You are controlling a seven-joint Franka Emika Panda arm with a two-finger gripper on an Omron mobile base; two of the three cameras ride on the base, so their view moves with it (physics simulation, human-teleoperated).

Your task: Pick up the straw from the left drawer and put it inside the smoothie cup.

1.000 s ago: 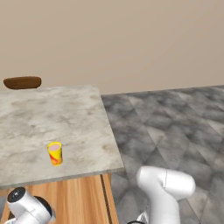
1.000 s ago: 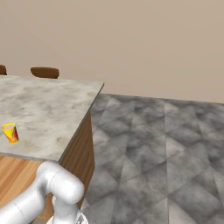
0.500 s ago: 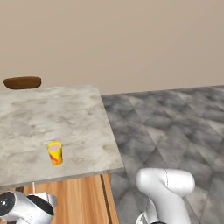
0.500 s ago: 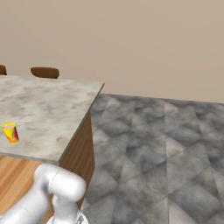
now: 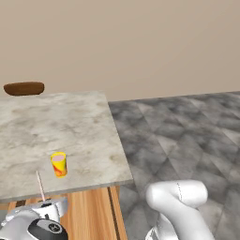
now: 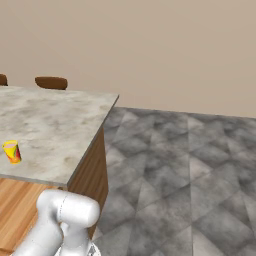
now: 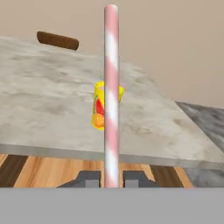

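Note:
My gripper (image 7: 111, 179) is shut on the straw (image 7: 111, 96), a thin pink-and-white striped stick that stands upright between the two dark fingertips. Straight behind the straw, the yellow smoothie cup (image 7: 99, 111) with red-orange swirls stands on the marble counter (image 7: 52, 100), partly hidden by it. In the left base view the straw (image 5: 40, 185) rises from my gripper (image 5: 45, 204) at the lower left, just below and left of the cup (image 5: 58, 164). The cup (image 6: 12, 151) is at the left edge of the right base view. The light wood of the left drawer (image 6: 20, 210) lies under the counter's front edge.
A brown oval stool seat sits beyond the counter's far edge, also seen in the hand view. The counter's right corner (image 5: 127, 178) borders grey tiled floor (image 5: 187, 136). A beige wall closes the back.
My hand has shifted a little to the right at the lower left of the left base view, and the straw now pokes up in front of the counter edge. The cup has not moved.

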